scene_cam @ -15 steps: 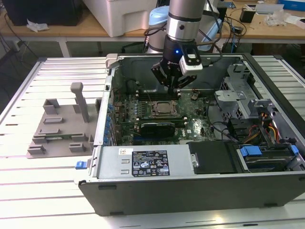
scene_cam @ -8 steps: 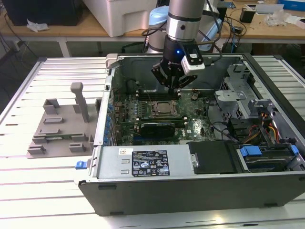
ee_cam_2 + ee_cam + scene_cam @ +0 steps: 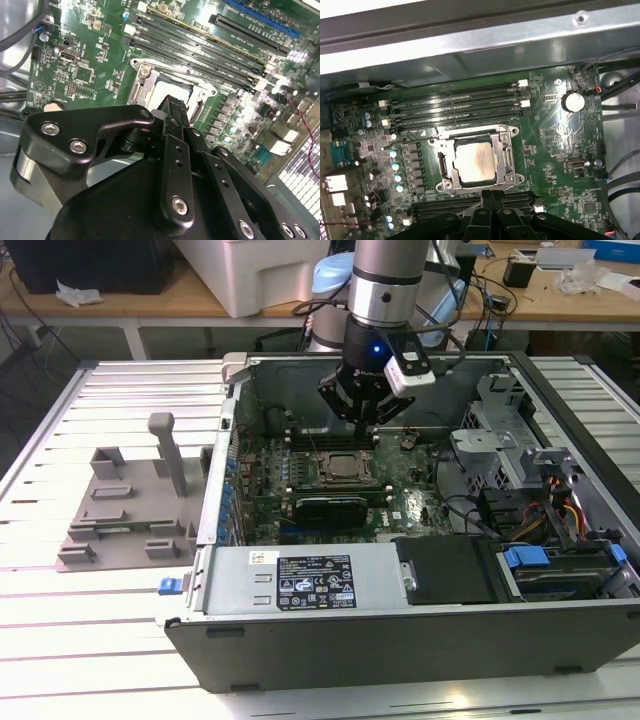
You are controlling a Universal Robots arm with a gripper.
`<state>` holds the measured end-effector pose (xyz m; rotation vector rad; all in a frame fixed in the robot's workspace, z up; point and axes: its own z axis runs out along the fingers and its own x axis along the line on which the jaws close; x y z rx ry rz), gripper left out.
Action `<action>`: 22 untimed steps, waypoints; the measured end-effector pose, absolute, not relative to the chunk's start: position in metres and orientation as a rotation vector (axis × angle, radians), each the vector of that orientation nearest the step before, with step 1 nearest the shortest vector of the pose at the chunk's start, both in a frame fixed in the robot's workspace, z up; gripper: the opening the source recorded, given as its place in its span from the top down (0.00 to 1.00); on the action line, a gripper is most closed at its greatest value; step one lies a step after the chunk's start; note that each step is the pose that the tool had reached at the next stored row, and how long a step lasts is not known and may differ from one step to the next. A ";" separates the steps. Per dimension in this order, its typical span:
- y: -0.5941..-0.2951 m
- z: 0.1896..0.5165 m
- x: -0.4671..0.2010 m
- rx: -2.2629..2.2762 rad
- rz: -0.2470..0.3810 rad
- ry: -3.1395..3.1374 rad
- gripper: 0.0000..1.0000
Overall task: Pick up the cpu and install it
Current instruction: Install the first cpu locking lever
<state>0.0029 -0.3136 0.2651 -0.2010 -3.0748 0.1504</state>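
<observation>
The cpu (image 3: 475, 161) lies flat in the metal socket frame (image 3: 507, 159) on the green motherboard, its silvery top showing. In the second wrist view the cpu (image 3: 171, 91) is partly covered by my fingers. In the exterior view the socket (image 3: 345, 468) sits mid-board inside the open computer case (image 3: 400, 640). My gripper (image 3: 362, 422) hangs just above and slightly behind the socket. Its two black fingers (image 3: 486, 200) are pressed together, shut, with nothing between them. The gripper (image 3: 173, 106) does not touch the cpu.
Memory slots (image 3: 455, 105) run beside the socket, with a coin battery (image 3: 573, 101) nearby. The power supply (image 3: 310, 580), drive cage (image 3: 520, 460) and cables (image 3: 560, 510) crowd the case. A grey fixture plate (image 3: 130, 510) with upright posts lies at the exterior view's left.
</observation>
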 end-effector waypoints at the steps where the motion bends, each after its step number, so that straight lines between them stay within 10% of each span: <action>1: -0.314 0.265 0.003 -0.186 0.151 -3.076 0.89; 22: -0.314 0.265 0.003 0.137 0.160 -3.089 0.89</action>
